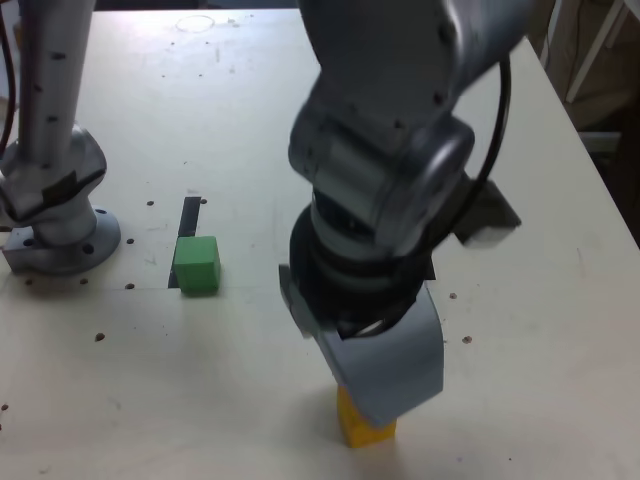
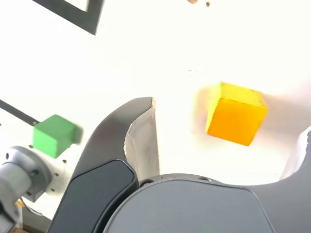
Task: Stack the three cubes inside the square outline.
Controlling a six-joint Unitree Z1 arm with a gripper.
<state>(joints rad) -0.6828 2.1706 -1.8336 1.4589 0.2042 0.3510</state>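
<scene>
"Grey gripper [image 2: 231, 114] hovering up front: is it gripping anything?"

"No, its jaws are standing wide apart; the yellow cube [image 2: 236, 114] is showing between them, while the green cube [image 1: 197, 265] is sitting beside the black strip [image 1: 187, 232]."

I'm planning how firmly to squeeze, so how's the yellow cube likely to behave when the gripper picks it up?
The yellow cube will probably keep its shape, given its crisp edges and flat sides. It seems unlikely to roll, sitting flat on one face. Being small beside the open gripper, it's likely light and easily nudged.
</scene>
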